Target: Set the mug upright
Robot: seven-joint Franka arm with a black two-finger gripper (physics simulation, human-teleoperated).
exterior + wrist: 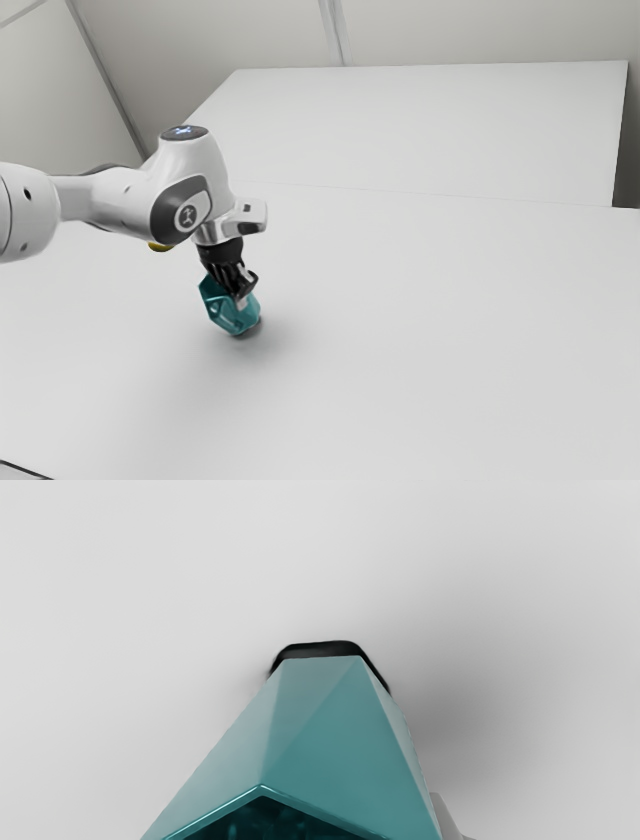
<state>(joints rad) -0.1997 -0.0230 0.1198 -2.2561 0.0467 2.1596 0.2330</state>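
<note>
The teal faceted mug (228, 308) is tilted in the exterior view, its dark underside toward the lower right, low over the white table. Whether it touches the table I cannot tell. My gripper (240, 292) reaches down to the mug's upper side. In the wrist view the mug (320, 730) narrows away from my hand to a black base, with part of its dark hollow inside showing nearest the hand. A grey piece of my gripper (444, 817) lies right beside the mug's wall; the mug hides what is on its other side.
A yellow object (160, 246) is partly hidden behind the arm in the exterior view. The white table (430, 330) extends around the mug, and a large white panel (420, 130) stands beyond it. A dark edge (25, 470) crosses the near left corner.
</note>
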